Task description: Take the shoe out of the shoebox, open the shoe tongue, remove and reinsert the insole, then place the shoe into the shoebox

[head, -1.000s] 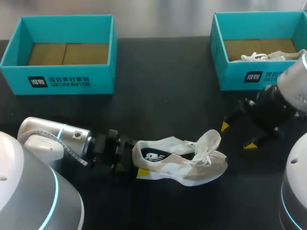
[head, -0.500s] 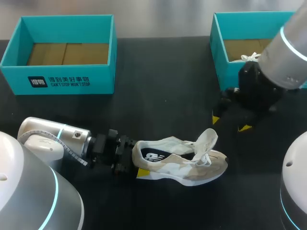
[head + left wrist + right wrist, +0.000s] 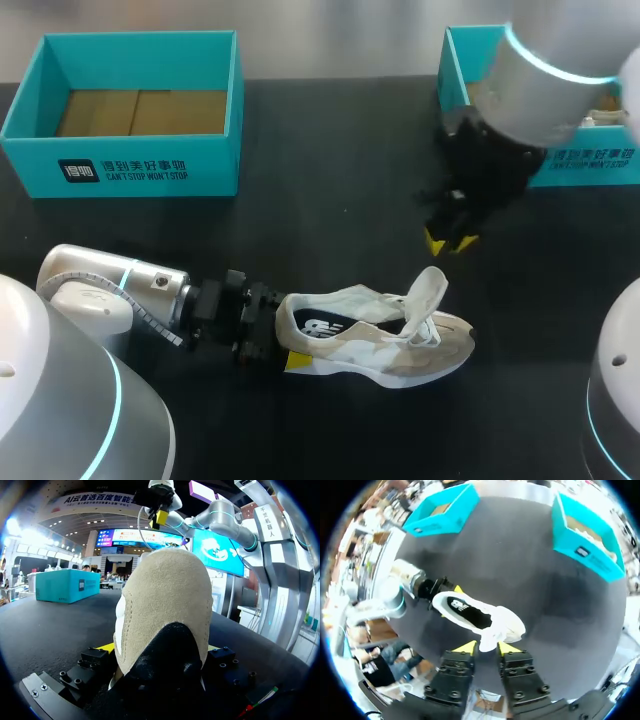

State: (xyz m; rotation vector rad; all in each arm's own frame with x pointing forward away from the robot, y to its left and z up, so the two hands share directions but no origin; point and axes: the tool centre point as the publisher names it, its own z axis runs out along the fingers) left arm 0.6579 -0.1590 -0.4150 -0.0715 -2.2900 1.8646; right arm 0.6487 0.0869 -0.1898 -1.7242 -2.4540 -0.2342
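Observation:
A white and beige shoe point(image 3: 370, 340) stands upright on the black table point(image 3: 330, 215), toe to the right. Its tongue point(image 3: 428, 290) is folded up and out. My left gripper point(image 3: 285, 333) is shut on the heel; in the left wrist view the heel point(image 3: 160, 605) fills the space between its fingers. My right gripper point(image 3: 448, 240) hangs just beyond and above the tongue without touching it. Its yellow tips stand close together with a narrow gap and hold nothing. From the right wrist view the right gripper point(image 3: 487, 647) looks down on the shoe point(image 3: 470, 612).
A teal shoebox point(image 3: 140, 170) with a cardboard floor stands at the back left. A second teal shoebox point(image 3: 590, 160) stands at the back right, largely hidden by my right arm. Bare black tabletop lies between the two boxes and in front of the shoe.
My right gripper rose from beside the shoe's toe and swung left and back to above the tongue, its fingers closing in. The tongue tip shifted slightly left. The left arm kept still.

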